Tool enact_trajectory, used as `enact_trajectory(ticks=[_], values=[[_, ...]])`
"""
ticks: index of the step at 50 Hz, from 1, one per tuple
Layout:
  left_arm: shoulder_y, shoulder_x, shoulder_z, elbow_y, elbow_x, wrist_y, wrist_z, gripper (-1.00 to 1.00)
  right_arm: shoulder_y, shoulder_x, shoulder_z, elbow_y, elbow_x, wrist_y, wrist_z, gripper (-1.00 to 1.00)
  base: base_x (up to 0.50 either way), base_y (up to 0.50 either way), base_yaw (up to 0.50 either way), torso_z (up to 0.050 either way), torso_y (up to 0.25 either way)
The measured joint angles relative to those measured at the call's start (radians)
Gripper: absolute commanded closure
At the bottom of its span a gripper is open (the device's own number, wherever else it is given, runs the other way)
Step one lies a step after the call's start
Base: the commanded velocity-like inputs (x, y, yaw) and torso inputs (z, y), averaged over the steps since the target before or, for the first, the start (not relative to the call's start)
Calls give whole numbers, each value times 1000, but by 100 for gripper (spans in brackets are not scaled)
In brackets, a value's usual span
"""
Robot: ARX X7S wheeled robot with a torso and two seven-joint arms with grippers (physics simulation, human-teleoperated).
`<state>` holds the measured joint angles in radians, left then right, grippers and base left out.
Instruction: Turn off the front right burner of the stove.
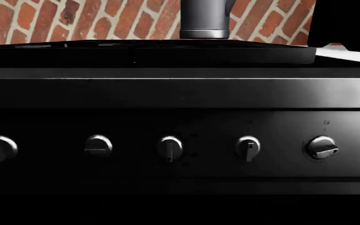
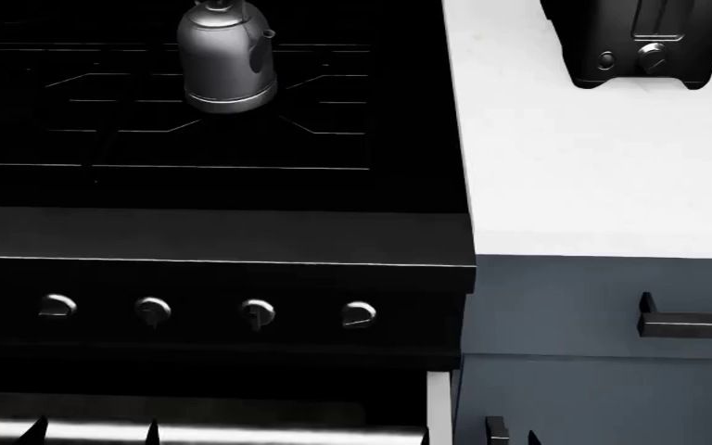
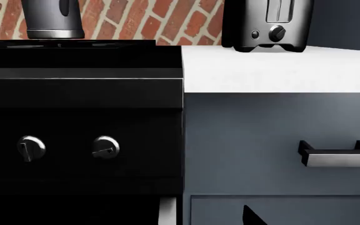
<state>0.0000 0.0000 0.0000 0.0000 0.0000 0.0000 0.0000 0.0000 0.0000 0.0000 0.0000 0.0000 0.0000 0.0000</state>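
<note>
The black stove (image 2: 208, 236) fills the left of the head view, with a row of round silver knobs on its front panel. The rightmost knob (image 2: 359, 315) has its pointer turned sideways; it also shows in the left wrist view (image 1: 321, 147) and the right wrist view (image 3: 105, 147). The knob beside it (image 3: 30, 147) points down. The steel oven bar handle (image 2: 208, 432) lies below. My left gripper (image 2: 93, 432) is open, its tips in front of the bar handle. My right gripper (image 2: 477, 438) is open near the stove's right edge; both fingertips show.
A steel kettle (image 2: 225, 57) stands on the cooktop grates. A white counter (image 2: 578, 167) to the right holds a black toaster (image 2: 641, 42). Below it is a grey-blue cabinet (image 2: 578, 306) with a steel handle (image 2: 692, 323). A brick wall (image 1: 105, 18) is behind.
</note>
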Motion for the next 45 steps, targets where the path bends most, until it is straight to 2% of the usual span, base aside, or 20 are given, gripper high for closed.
enact_trajectory(ticks=[10, 32, 45], values=[[-12, -19, 24, -4, -56, -24, 10, -100, -2, 18, -16, 7, 22, 0, 30, -100, 0, 0, 0, 0, 0], [-39, -57, 83, -23, -79, -10, -50, -100, -2, 59, -56, -1, 75, 30, 85, -100, 0, 0, 0, 0, 0], [-50, -73, 105, -25, -85, -45, -86, -100, 0, 75, -75, -7, 97, 45, 107, -100, 0, 0, 0, -47, 0]])
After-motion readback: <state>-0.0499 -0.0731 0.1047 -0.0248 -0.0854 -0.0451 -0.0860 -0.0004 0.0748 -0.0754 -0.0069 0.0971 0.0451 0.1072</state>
